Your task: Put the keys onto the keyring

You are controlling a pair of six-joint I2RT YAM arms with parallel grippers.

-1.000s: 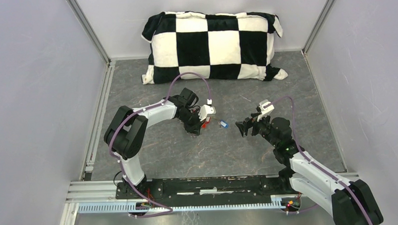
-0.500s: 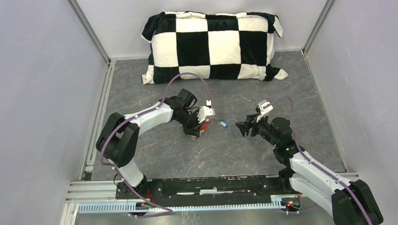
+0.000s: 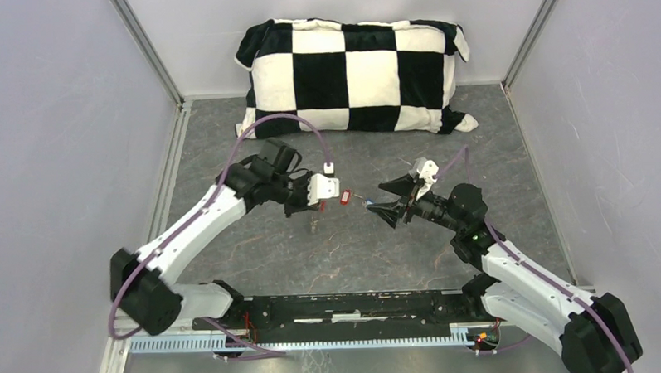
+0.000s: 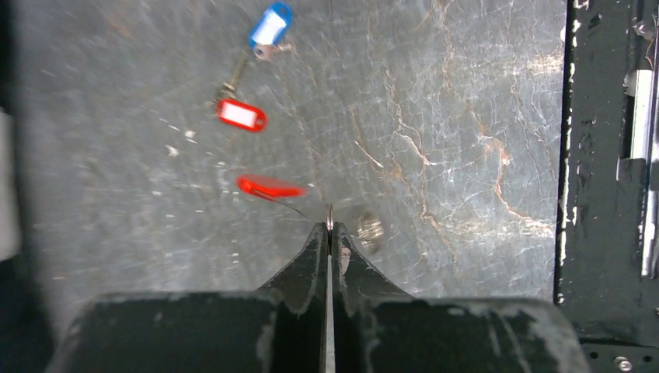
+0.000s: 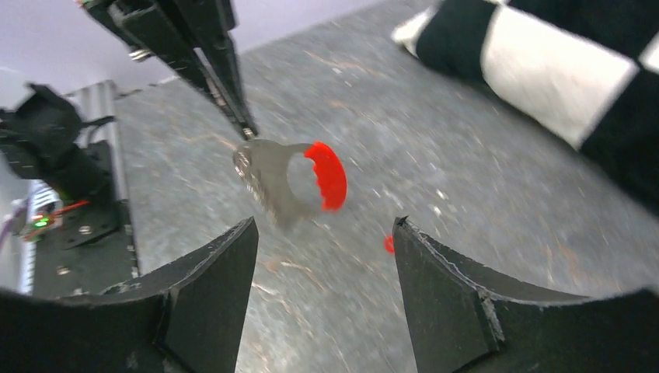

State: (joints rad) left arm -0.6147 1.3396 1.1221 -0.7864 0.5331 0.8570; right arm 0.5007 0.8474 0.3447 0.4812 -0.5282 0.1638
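My left gripper (image 4: 329, 227) is shut on the edge of a thin metal keyring (image 4: 330, 216). The ring's blurred red part hangs above the floor. In the right wrist view the ring (image 5: 280, 144) hangs from the left fingertips (image 5: 233, 93) with its red part (image 5: 330, 175). My right gripper (image 5: 325, 225) is open just short of them, nothing between its fingers. On the floor lie a red-and-white tagged key (image 4: 241, 115) and a blue tagged key (image 4: 270, 25). From above, the left gripper (image 3: 334, 198) faces the right gripper (image 3: 376, 195).
A black-and-white checkered pillow (image 3: 352, 74) lies against the back wall. Grey walls close in both sides. A black rail (image 3: 348, 306) with the arm bases runs along the near edge.
The left arm rose, lifting the ring with its red part off the floor with its jaws closed. The right gripper moved left toward it and narrowed slightly.
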